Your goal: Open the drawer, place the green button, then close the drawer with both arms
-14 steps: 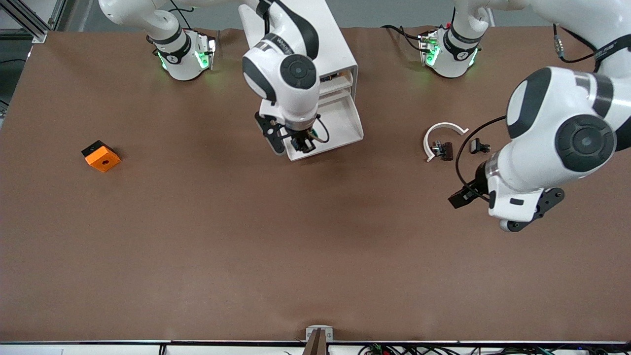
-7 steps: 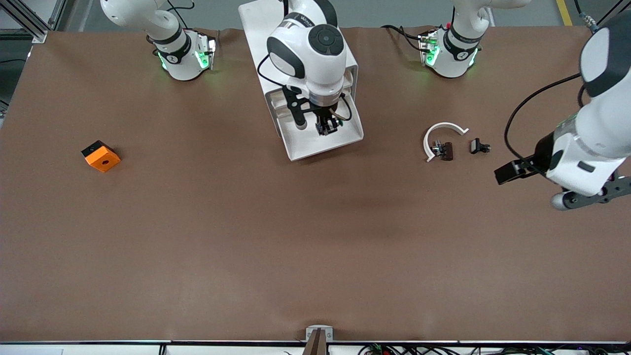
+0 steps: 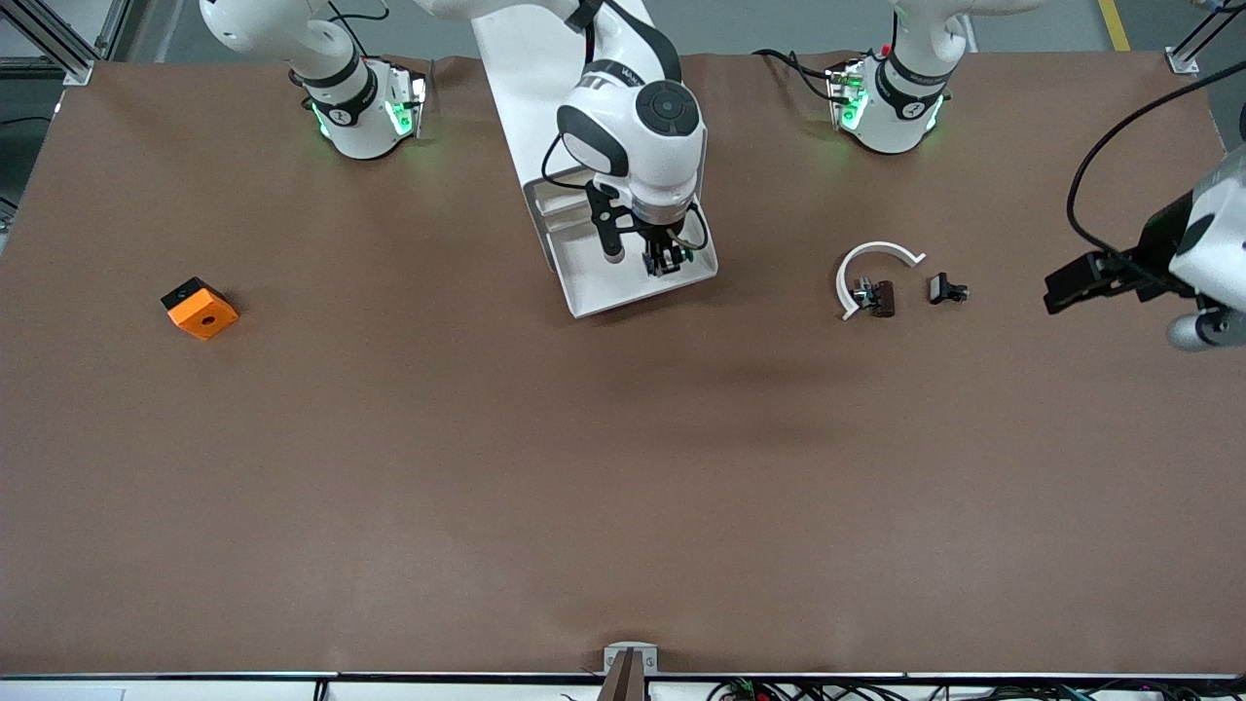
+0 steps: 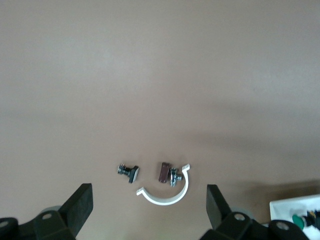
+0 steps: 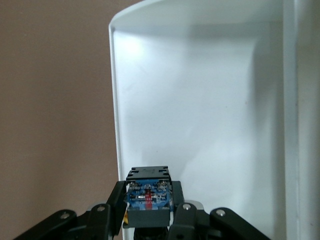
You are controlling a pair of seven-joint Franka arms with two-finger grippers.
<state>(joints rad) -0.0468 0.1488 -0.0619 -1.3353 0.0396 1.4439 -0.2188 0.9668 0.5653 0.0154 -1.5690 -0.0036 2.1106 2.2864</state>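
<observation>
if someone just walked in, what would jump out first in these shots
The right claw over the open drawer, shut on the button and holding it above the white tray. Next, the orange block alone toward the right arm's end of the table, and the left claw open, up above the white curved strip.

Even bright overhead light (soft shadows), wrist views soft.

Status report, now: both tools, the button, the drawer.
Right tool shut on button, over open drawer. Left tool open, above table at left arm's end, overlooking white curved strip. Nothing in the way.
</observation>
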